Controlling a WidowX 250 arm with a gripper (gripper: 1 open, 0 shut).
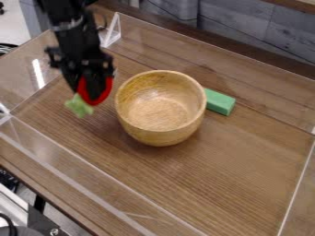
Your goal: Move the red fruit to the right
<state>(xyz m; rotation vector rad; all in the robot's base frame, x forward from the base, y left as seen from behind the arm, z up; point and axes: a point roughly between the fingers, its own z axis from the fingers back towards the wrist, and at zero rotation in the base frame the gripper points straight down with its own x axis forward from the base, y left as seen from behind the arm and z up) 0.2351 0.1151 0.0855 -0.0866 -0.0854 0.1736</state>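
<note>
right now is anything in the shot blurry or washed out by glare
In the camera view the gripper and the red fruit between its fingers are smeared by motion blur; the wooden bowl and green block are sharp. Pale glare streaks the clear wall at left.

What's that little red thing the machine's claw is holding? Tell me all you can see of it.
The red fruit looks like a small toy strawberry: glossy bright red body with a light green leafy end hanging at its lower left. It sits pinched between the black fingers of the gripper, apparently lifted off the wooden table, just left of the wooden bowl. The picture is blurred, so finer detail is unclear.
</note>
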